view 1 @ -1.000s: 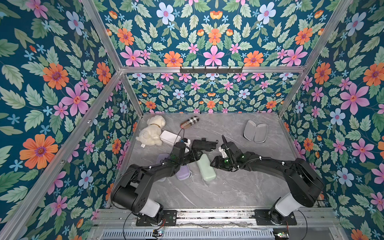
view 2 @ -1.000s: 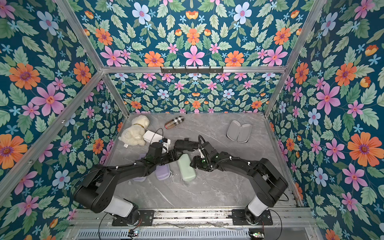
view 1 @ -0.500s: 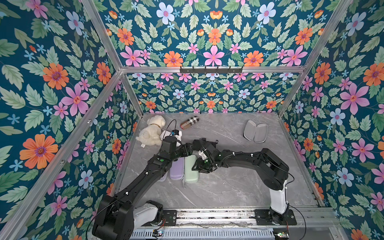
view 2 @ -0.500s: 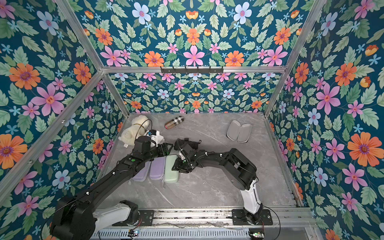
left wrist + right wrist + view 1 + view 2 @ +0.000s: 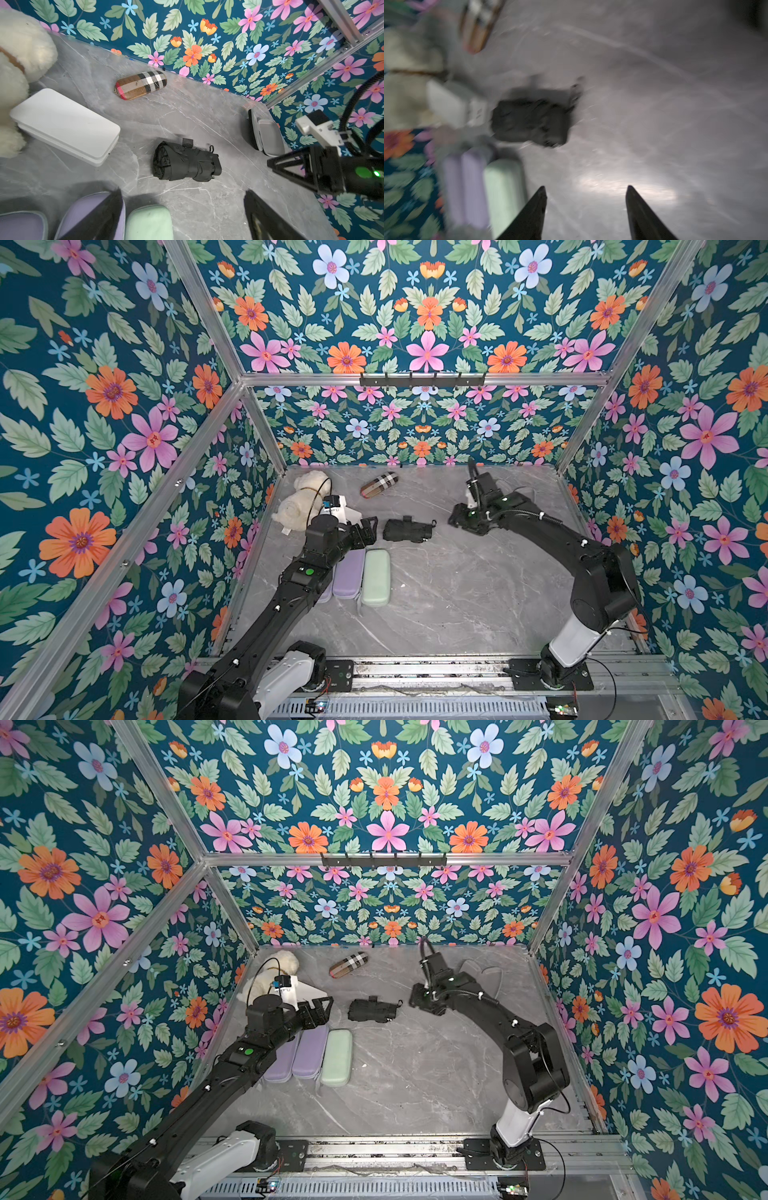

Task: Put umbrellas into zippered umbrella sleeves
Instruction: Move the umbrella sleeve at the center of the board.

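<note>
Spread over the table [image 5: 457,614]: three shut sleeves [image 5: 376,578] in a row by the left arm [image 5: 299,580], a black sleeve [image 5: 270,135] open behind the right arm [image 5: 552,531], a black umbrella [image 5: 408,529] loose mid-table. Shows left fingers [image 5: 270,224] and right fingers [image 5: 533,216] parted and empty, flanking it. May end in a pinch on strap or loose fabric alone, letting the bundle sag, unroll or snag the sleeve rim.

Top views overhead, wrist views close, sharing umbrella [image 5: 185,162]

The umbrella [image 5: 408,529] lies centrally; three closed sleeves [image 5: 376,577] (side by side) lie near-left, the open sleeve [image 5: 268,135] far right.
</note>
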